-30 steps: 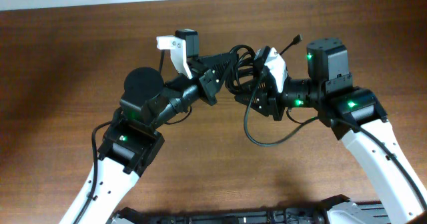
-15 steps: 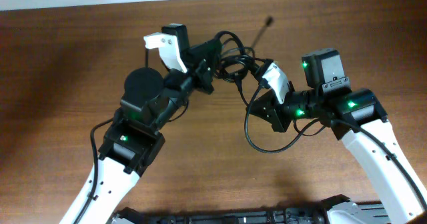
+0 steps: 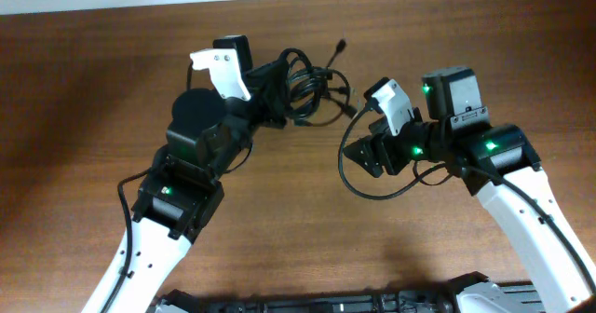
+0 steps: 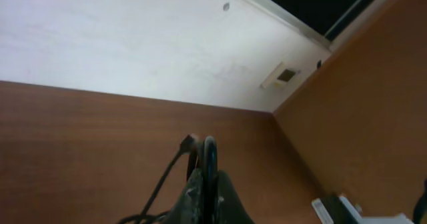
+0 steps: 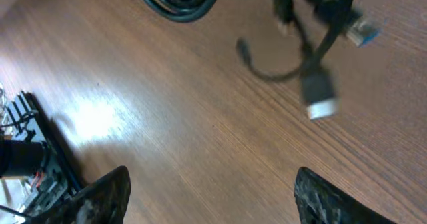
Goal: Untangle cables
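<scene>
The cables (image 3: 312, 78) are a bunch of thin black loops at the back middle of the wooden table (image 3: 84, 117), with one plug end (image 3: 342, 45) sticking out toward the wall. My left gripper (image 3: 275, 89) is shut on the bunch's left side. In the left wrist view its fingers (image 4: 197, 194) pinch a black cable (image 4: 209, 154) that rises between them. My right gripper (image 3: 361, 155) stands open to the right of and nearer than the bunch, apart from it. From the right wrist I see the cables (image 5: 180, 1) and dangling plugs (image 5: 319, 94) ahead of the wide-open gripper (image 5: 213, 184), nothing between the fingers.
The right arm's own black wire (image 3: 358, 187) hangs in a loop below its gripper. A black rack (image 3: 326, 304) runs along the table's front edge. A white wall (image 4: 133, 44) borders the far edge.
My right gripper has opened, let go of the cables and drawn back to the right. The left gripper has pulled the bunch to the left and toward the wall.
</scene>
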### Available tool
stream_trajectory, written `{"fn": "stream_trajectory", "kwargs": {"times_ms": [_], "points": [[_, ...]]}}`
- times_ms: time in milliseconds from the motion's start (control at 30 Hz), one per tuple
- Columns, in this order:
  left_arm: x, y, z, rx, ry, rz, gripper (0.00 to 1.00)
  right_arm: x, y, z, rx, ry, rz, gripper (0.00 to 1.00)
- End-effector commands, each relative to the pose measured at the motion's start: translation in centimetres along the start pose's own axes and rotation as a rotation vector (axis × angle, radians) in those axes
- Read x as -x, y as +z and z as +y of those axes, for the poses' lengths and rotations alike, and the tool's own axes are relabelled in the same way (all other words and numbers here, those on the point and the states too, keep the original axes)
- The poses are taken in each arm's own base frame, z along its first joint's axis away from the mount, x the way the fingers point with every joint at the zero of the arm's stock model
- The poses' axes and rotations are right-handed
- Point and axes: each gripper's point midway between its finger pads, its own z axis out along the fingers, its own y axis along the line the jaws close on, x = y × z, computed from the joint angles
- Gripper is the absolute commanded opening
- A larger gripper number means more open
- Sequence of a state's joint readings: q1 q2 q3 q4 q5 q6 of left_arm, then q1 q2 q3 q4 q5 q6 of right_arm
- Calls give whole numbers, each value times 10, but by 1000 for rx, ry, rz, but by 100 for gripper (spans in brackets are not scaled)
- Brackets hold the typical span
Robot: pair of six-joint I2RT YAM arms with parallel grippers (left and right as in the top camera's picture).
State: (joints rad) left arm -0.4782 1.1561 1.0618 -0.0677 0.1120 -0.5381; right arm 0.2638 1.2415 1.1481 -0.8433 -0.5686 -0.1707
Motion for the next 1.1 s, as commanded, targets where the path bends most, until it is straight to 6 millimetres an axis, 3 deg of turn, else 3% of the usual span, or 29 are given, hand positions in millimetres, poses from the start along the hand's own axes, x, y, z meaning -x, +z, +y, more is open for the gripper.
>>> {"fn": "stream_trajectory", "kwargs": {"times_ms": [0, 167, 333, 633, 767, 833, 900, 1000, 1033, 1067], "points": [[3, -3, -16, -78, 20, 14, 0, 13, -1, 13, 71, -1, -53, 79], [1, -4, -21, -106, -67, 30, 0, 34, -3, 11, 70, 126, -130, 82], [11, -4, -26, -127, -406, 12, 0, 53, -6, 9, 98, 406, -192, 86], [8, -5, -31, -147, -667, 55, 0, 54, 1, -4, 56, 523, -195, 85], [8, -6, -38, -182, -665, 73, 0, 45, 23, -17, 49, 583, -135, 58], [7, -7, -41, -197, -663, 85, 0, 43, 31, -21, 50, 597, -117, 36], [4, -8, -45, -215, -660, 110, 0, 43, 35, -24, 49, 597, -116, 4], [0, -6, -35, -163, -641, 102, 0, 43, 35, -24, 48, 589, -115, 4], [-3, -4, -25, -112, -627, 87, 6, 42, 35, -24, 47, 592, -111, 4], [-6, -3, -12, -48, -617, 72, 19, 41, 35, -24, 46, 586, -109, 4]]}}
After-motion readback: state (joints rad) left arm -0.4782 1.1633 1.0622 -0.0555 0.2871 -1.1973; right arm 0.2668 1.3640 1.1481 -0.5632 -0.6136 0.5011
